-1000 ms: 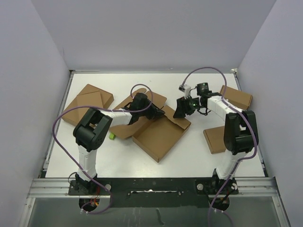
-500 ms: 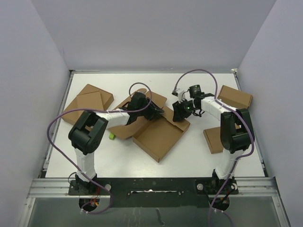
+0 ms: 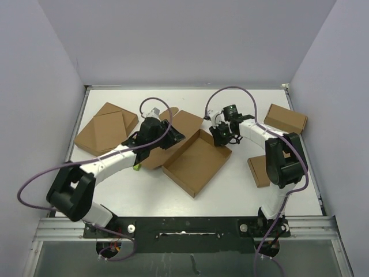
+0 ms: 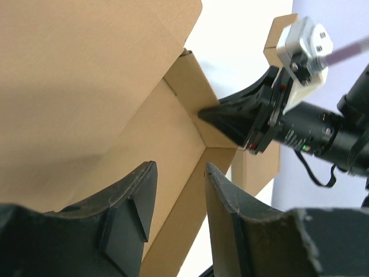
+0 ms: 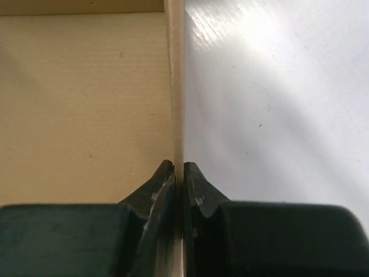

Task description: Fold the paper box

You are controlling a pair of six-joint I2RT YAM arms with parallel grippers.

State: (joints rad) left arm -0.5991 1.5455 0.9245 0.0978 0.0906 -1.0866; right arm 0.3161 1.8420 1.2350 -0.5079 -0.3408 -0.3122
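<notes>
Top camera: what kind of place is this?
Likely a robot lab booth: plain walls close round a white table, a left arm and right arm are bolted to its rail, and a paper box lies between them.

A lab test cell: white table (image 3: pixel 173 199) boxed in by plain walls (image 3: pixel 190 46).

Brown paper box (image 3: pixel 195 164) lies half-folded, walls raised.

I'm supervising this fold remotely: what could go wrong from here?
1. The right jaws pinch only the thin top edge of the paper box wall; a pull could crease it or slip off.
2. The left jaws are open, holding nothing, so the box may slide instead of folding.
</notes>
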